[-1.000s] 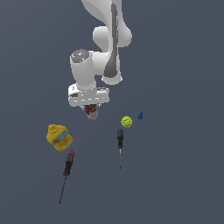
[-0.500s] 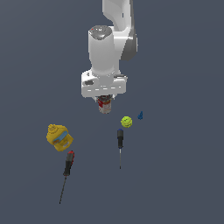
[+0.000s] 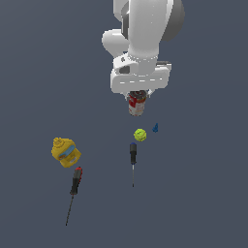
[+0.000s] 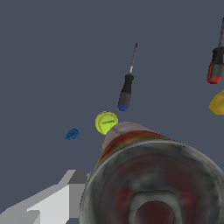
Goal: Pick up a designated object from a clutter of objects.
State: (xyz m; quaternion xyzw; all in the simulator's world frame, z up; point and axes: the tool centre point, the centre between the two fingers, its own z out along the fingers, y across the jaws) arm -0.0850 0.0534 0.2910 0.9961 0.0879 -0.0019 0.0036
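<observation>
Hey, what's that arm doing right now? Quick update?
Gripper shut on the soup can. Can hangs above the floor. Ball, screwdrivers, bottle lie apart, nothing blocking.

A simulator's bare scene: flat, featureless dark grey floor [image 3: 38,58] with no walls or furniture

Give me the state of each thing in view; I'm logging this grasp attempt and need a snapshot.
Gripper: shut on the soup can.
Soup can: held upright, off the surface.
Yellow-green ball: resting, untouched.
Blue-handled screwdriver: lying flat.
Red-handled screwdriver: lying flat.
Yellow bottle: lying on its side.
Tiny blue piece: resting beside the ball.
</observation>
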